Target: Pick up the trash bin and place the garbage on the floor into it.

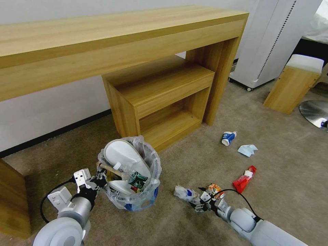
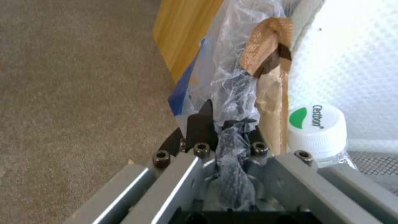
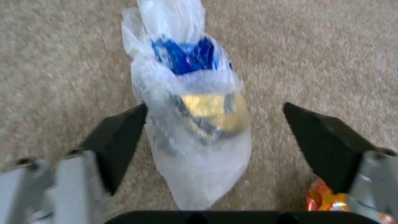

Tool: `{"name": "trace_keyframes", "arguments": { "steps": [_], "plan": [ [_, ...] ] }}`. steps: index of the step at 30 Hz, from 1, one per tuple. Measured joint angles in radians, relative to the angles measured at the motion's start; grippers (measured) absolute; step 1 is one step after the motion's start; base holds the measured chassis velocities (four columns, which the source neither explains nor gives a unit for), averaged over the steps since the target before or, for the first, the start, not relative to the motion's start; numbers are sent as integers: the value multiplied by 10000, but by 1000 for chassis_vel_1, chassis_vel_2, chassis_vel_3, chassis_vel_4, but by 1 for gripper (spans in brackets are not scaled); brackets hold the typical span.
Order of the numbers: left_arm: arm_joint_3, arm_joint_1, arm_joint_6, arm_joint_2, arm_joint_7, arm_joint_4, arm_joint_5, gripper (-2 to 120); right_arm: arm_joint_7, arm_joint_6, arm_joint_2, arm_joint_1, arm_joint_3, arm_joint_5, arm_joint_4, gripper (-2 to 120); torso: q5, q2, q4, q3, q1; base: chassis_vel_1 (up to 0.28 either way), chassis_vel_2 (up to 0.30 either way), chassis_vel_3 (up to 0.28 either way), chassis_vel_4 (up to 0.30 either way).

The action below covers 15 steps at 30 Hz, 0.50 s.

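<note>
At the lower left of the head view the left arm reaches up and rightward from the bottom edge, elbow bent, and its left gripper (image 1: 98, 180) meets the near rim of the trash bin (image 1: 143, 200); in the left wrist view its fingers (image 2: 199, 124) are pinched together on the bin's crinkly plastic liner (image 2: 232, 77) at the rim. The bin stands on the tan floor (image 1: 191, 164) in the lower centre-left of the frame, just in front of a low wooden shelf unit (image 1: 160, 99), and holds a white slipper (image 1: 124, 155), a wooden stick (image 1: 111, 169) and a clear bottle (image 1: 120, 167) with a white cap. Further right, at bottom centre, the right arm stretches low from the lower right corner, nearly level with the carpet. The right gripper (image 1: 197, 201) has its black fingers (image 3: 120, 140) spread wide on either side of a clear plastic wrapper (image 3: 195, 124), apart from it. An orange wrapper (image 1: 214, 188) lies beside the wrist. To the right lie a red wrapper (image 1: 244, 179), a blue-white cup (image 1: 228, 138) and a tissue (image 1: 247, 149).
</note>
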Motion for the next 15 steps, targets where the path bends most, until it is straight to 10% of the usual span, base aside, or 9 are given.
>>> {"name": "trace_keyframes", "arguments": {
  "steps": [15],
  "plan": [
    [14,88,-25,-29,-7,-147,-7,1,-24,371,404,166,-167,-240,-842,36,1,0,0,0,-1,0,0,0,0]
  ]
}}
